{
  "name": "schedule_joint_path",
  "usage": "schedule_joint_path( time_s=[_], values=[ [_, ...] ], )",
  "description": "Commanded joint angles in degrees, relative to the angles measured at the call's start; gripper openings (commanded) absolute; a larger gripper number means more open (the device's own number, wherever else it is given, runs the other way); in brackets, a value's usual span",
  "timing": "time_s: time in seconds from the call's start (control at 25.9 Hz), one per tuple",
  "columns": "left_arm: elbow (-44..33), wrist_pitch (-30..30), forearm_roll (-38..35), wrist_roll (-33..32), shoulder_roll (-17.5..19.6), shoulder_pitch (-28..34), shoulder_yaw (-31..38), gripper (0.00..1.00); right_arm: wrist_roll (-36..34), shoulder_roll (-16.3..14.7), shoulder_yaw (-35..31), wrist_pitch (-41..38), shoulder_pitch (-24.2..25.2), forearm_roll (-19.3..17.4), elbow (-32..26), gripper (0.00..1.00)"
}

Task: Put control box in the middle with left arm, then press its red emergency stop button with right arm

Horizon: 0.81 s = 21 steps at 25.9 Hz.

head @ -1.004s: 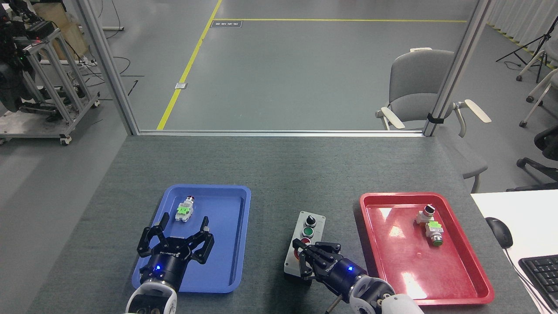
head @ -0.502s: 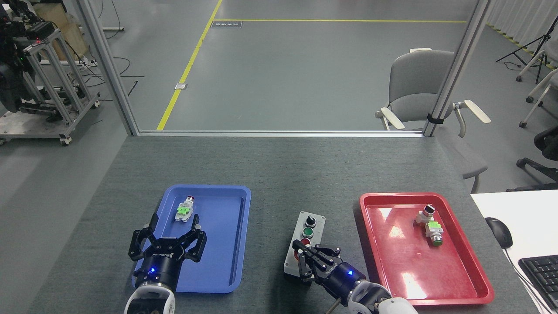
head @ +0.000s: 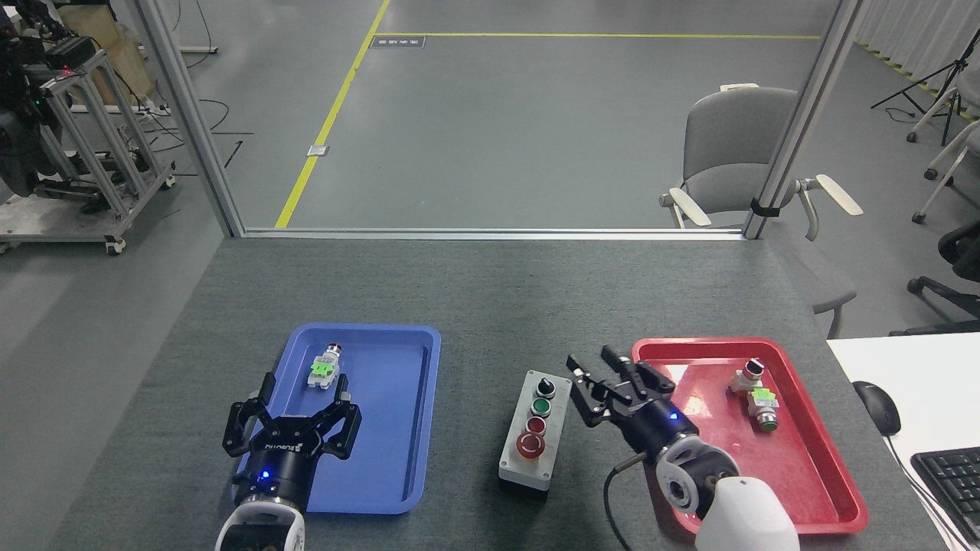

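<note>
keyboard (head: pixel 949 478) cut by right edge, both arms' bases cropped

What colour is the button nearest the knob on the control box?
Green, clearest in the head view.

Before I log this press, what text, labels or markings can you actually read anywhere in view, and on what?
Left gripper: white brand lettering on its body, too small and blurred to read.
Floor sign by the yellow line: pale characters, unreadable.
Control box: no readable labels by its buttons.
Right gripper: no lettering visible.
</note>
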Motion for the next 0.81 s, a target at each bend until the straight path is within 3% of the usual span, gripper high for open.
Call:
schedule_joint_path(
  time_s=[0.0, 0.15, 0.27, 0.77],
  values=[
    [-0.1, 0.0, 0.1, -0.1, -0.1, 0.0, 0.0, 1.0, -5.8, -1.4, -5.5, 5.7, 0.1, 0.4, -0.3, 1.0],
    [-0.1, -0.1, 0.1, -0.1, -0.1, 0.0, -0.1, 1.0, -13.9, -2.0, -5.6, 15.0, 1.1, 2.6, -0.2, 1.0],
    [0.0, -0.1, 0.1, -0.1, 0.0, 0.0, -0.1, 1.0, -14.1, -2.3, -5.9, 15.4, 2.1, 5.0, -0.5, 1.0],
    [-0.2, -0.5, 0.1, -0.1, 0.0, 0.0, -0.1, 1.0, -14.2, -3.6, -7.6, 15.4, 4.2, 5.1, -1.1, 1.0]
  ],
)
